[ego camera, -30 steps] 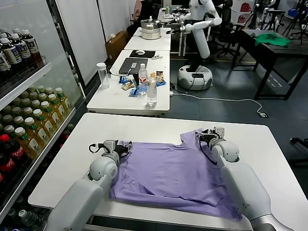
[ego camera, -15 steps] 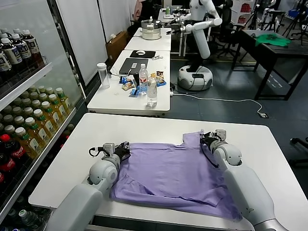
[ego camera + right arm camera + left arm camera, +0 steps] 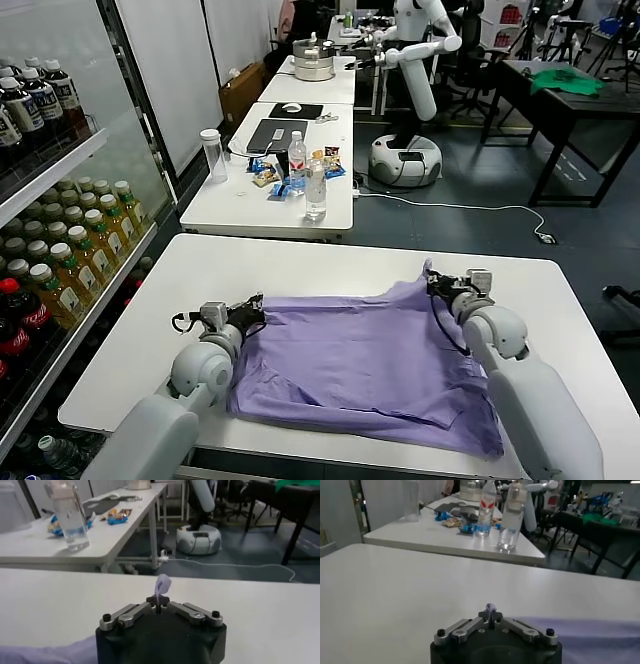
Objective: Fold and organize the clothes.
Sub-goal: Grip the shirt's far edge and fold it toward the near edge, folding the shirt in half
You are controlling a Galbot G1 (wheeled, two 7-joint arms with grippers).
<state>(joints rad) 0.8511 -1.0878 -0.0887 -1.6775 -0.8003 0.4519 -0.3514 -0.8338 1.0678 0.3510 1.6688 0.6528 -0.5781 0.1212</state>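
Observation:
The clothes, a lavender T-shirt (image 3: 365,355), lie spread on the white table (image 3: 300,265) in the head view. My left gripper (image 3: 250,309) is shut on the shirt's far left corner; a small tuft of purple fabric (image 3: 491,607) sticks out between its closed fingertips. My right gripper (image 3: 437,287) is shut on the far right corner, with a flap of fabric (image 3: 162,585) standing up from its jaws. The shirt's far edge runs slack between the two grippers, rising toward the right one. More of the lavender shirt (image 3: 580,632) shows beside the left gripper (image 3: 491,616), and a strip of the shirt (image 3: 50,652) beside the right gripper (image 3: 158,603).
A second white table (image 3: 280,190) beyond carries bottles (image 3: 315,187), a cup (image 3: 213,155) and a laptop (image 3: 275,135). A drinks shelf (image 3: 60,230) stands on the left. Another robot (image 3: 410,90) and a dark table with a green cloth (image 3: 565,82) stand far behind.
Both grippers closed on the shirt's far corners and moved outward and slightly toward me, lifting the right corner.

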